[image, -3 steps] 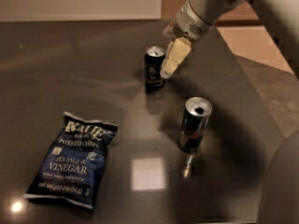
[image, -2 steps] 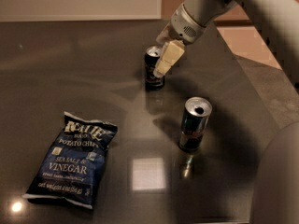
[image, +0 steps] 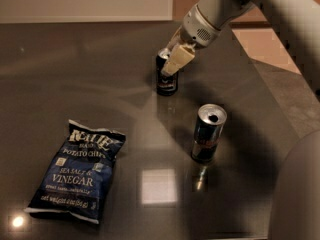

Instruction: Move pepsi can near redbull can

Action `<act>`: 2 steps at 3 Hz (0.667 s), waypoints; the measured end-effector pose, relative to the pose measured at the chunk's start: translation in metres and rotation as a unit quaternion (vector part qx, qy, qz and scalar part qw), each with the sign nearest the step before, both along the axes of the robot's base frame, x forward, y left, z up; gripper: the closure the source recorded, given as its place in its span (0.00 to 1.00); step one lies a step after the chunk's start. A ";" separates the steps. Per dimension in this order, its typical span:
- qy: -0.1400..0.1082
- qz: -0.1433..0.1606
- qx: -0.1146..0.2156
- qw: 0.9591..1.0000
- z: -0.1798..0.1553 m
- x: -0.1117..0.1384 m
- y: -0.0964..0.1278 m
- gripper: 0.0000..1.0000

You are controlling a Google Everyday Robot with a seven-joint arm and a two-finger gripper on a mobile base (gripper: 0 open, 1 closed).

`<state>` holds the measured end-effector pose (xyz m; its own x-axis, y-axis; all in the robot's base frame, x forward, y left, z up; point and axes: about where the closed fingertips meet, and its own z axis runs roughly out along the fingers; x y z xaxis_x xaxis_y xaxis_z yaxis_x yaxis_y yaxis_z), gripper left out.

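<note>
Camera view, nearest first: a blurred pale grey bulk of the robot (image: 300, 194) fills the lower right corner, cut off by the frame edge. A dark blue Kettle sea salt and vinegar chip bag (image: 77, 174) lies flat at lower left, its smaller print too soft to read. The redbull can (image: 207, 136) stands upright right of centre with its opened silver top towards the camera; its lower body merges with its own shadow. Farther back the pepsi can (image: 166, 81) stands upright, well apart from the redbull can, its top and upper right side covered by the gripper (image: 172, 64). Whether the gripper is clamped on that can or only set against it cannot be told. The arm (image: 215, 9) runs out of frame at the top right.

Everything rests on a dark, glossy table (image: 75, 74) carrying a bright square reflection near its front. Lighter floor (image: 295, 84) shows beyond its right edge, and a pale wall (image: 85, 1) lies behind.

A second ago the gripper hung just right of the pepsi can; it has since shifted left onto it. Both cans and the bag stand where they were.
</note>
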<state>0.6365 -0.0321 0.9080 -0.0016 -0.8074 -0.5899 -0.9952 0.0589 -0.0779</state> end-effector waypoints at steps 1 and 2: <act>-0.004 0.019 0.013 1.000 0.010 -0.010 -0.007 0.88; -0.001 0.053 0.025 0.998 0.017 -0.029 -0.023 1.00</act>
<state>0.6078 -0.0553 0.9252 0.0835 -0.7721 -0.6300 -0.9959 -0.0426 -0.0797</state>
